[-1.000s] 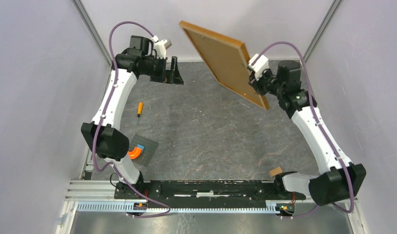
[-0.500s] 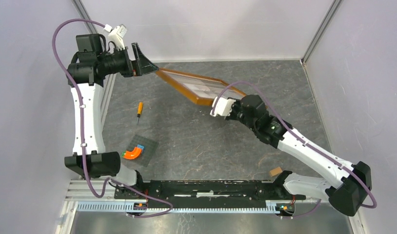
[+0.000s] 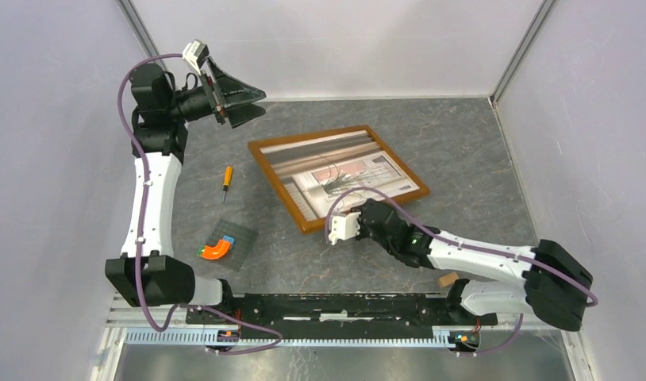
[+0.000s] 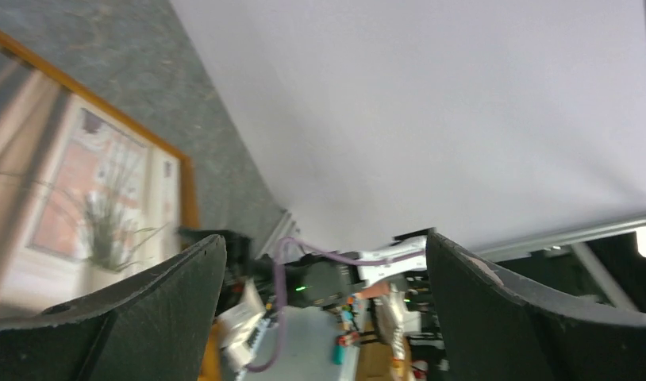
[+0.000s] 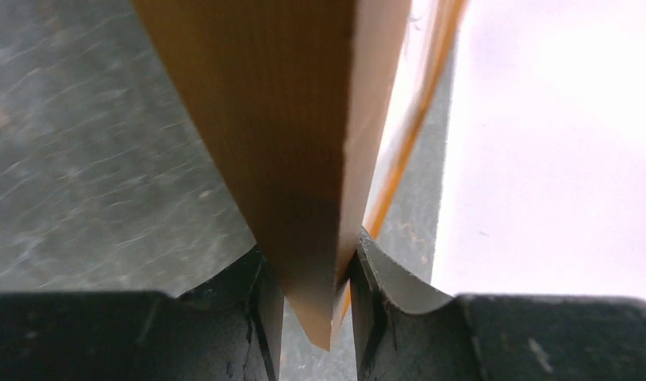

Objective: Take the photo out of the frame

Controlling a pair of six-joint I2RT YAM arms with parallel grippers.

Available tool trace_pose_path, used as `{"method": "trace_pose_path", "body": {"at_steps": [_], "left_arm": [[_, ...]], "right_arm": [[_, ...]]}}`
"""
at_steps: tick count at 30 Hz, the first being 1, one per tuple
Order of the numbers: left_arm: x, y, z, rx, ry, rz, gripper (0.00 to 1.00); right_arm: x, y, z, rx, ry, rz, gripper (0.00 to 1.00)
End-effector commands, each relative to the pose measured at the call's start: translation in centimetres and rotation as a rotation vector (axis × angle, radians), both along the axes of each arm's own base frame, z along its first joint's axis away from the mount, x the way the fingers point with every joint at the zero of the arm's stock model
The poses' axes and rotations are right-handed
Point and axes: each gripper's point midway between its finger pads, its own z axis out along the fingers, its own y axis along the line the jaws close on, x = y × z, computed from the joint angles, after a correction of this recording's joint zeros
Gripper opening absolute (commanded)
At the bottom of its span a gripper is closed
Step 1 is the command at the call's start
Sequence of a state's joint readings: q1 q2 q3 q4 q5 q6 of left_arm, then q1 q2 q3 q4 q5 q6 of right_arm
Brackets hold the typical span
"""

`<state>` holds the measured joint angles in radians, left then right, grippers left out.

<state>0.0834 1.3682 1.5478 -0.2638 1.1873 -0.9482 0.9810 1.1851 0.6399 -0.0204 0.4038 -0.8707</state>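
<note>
The frame (image 3: 308,136), with its narrow orange-brown wooden border, is held tilted above the grey table picture side up. The photo (image 3: 344,171) of a spiky green plant at a window shows inside it. My right gripper (image 3: 363,208) is shut on the frame's near edge. In the right wrist view the wooden edge (image 5: 280,119) sits clamped between the jaws of that gripper (image 5: 312,274). My left gripper (image 3: 260,103) is open and empty, raised above the far left of the table, apart from the frame. The left wrist view shows its spread jaws (image 4: 324,238) and part of the photo (image 4: 82,206).
An orange-handled screwdriver (image 3: 226,178) lies left of the frame. A small grey plate with an orange block (image 3: 224,246) sits near the left arm's base. A small brown block (image 3: 448,279) lies by the right arm's base. Walls enclose the table on three sides.
My right arm has swung the frame down from higher up, back side showing, to face up, still in the air above the table. My left arm has drawn back and risen at the far left.
</note>
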Motion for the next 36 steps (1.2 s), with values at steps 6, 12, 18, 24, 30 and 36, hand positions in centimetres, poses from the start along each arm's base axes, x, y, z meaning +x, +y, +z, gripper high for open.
{"method": "trace_pose_path", "body": {"at_steps": [6,12,18,24,30,36], "left_arm": [[-2.8,-0.8,5.8,-0.133,-0.012,-0.135,1.0],[-3.6,-0.8,4.6,-0.139,-0.013,-0.151,1.0],[-3.1,-0.6,3.9,-0.135,-0.053,-0.162,1.0],[-0.9,-0.1,-2.4,-0.079,0.032,-0.125,1.0],[-0.1,3.0,-14.1,0.371,0.072,0.102,1.0],[-1.9,6.1,-22.1,0.681,0.048,0.153,1.0]], "right_arm": [[-3.7,-4.1,-10.5,-0.182,0.179,-0.07,0.0],[-4.2,-3.7,-12.7,-0.197,0.251,-0.086,0.0],[-5.2,-4.1,-14.9,-0.224,0.339,-0.109,0.0],[-6.7,-1.7,-15.2,-0.215,0.414,-0.042,0.01],[-7.8,-0.6,-13.7,-0.223,0.443,0.005,0.64],[-10.0,0.0,-11.2,-0.192,0.501,0.163,0.98]]}}
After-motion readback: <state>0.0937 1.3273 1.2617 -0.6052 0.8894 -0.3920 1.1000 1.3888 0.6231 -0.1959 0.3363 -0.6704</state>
